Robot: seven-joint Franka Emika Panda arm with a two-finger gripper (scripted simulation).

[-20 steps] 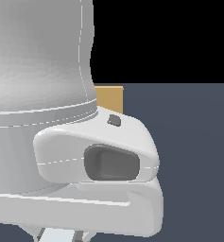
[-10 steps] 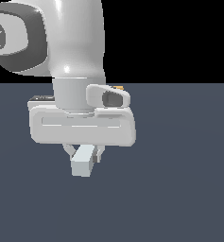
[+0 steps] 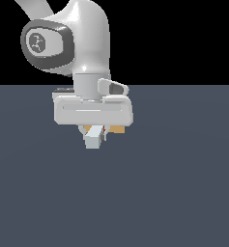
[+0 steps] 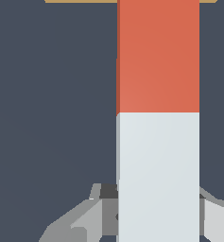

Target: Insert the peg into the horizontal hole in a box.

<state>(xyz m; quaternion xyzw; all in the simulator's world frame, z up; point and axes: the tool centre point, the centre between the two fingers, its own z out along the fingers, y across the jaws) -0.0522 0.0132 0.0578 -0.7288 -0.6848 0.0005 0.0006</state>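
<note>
The peg, judged stiff and light, is held by the hand at its pale end; the box is seen beyond.

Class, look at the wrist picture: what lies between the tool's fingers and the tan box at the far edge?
The peg itself: held at its pale end, its orange half reaches towards the box. Beside it shows only bare dark floor.

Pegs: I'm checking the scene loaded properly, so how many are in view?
1. The peg lies between the gripper fingers, its orange-red half pointing toward the box. The arm hides much of the exterior view, so another could be hidden.
</note>
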